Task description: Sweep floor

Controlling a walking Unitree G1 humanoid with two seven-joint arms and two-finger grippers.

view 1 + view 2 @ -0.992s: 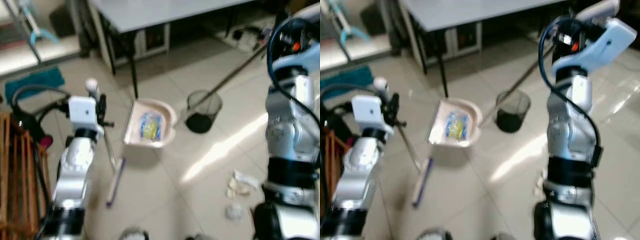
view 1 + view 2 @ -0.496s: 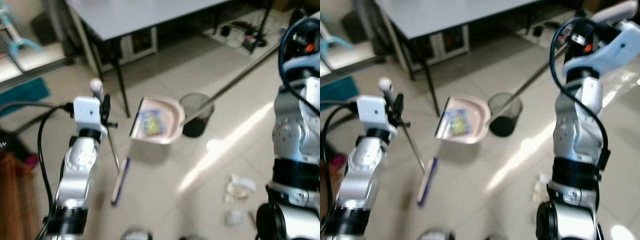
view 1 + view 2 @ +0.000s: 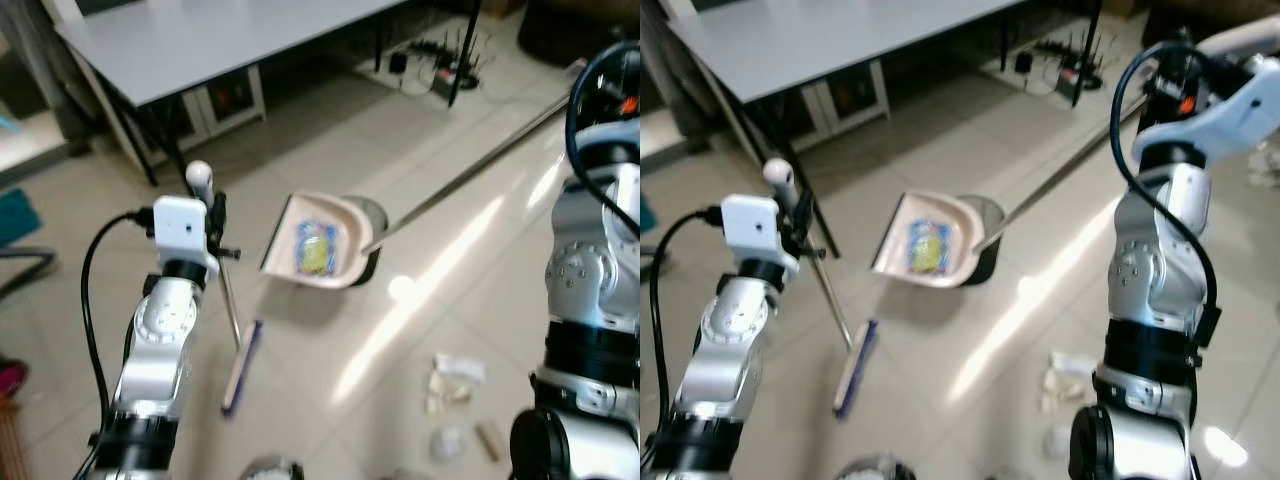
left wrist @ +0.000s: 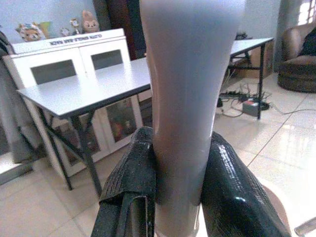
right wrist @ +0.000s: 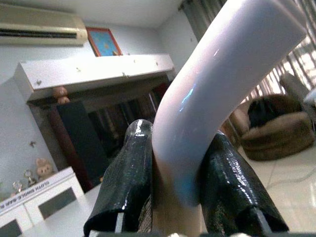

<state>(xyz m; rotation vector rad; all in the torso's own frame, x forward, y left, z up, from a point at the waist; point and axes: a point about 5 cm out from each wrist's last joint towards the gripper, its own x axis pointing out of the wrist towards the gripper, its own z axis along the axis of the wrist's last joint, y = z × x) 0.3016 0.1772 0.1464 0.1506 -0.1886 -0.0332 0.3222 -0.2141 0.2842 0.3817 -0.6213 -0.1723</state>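
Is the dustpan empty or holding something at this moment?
Holding something. The pink dustpan, held by its long handle over the dark bin, has a blue-and-yellow wrapper lying in its tray.

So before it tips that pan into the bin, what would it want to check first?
1. Left tool clamped on the broom handle: ok, black fingers press both sides.
2. Right tool clamped on the dustpan handle: ok, fingers grip the white tube.
3. Yellow and blue wrapper inside the dustpan: ok.
4. Dustpan over the black bin: ok roughly; the pan covers most of the bin, though exact alignment cannot be told.
5. Broom head resting on the floor: ok, it appears to.
6. Floor fully swept: not ok, paper scraps lie near the right arm.
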